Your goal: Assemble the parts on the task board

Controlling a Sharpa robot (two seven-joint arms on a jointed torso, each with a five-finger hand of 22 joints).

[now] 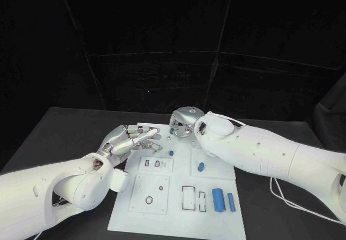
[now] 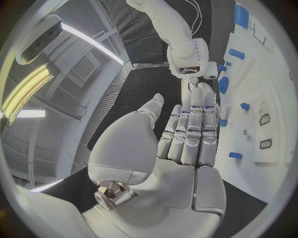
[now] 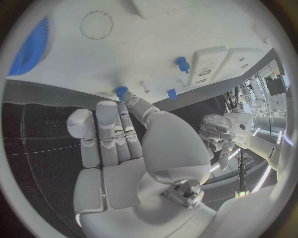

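Hands meet over the task board's [image 1: 214, 228] far edge: left hand [image 1: 132, 140] and right hand [image 1: 183, 126], fingers together, empty, we judge, poised near small blue parts [image 1: 171, 152].

One task board [image 1: 214, 228], two hands, several blue parts

About five blue parts [image 1: 218, 199] show on the board from the head view, though the arms may hide others; left hand [image 1: 133, 139], right hand [image 1: 185, 122].

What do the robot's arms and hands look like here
Both arms are bulky, glossy white shells with rounded joints. The left hand and right hand have silver metallic segmented fingers with white palm covers. A thin white cable trails beside the right arm.
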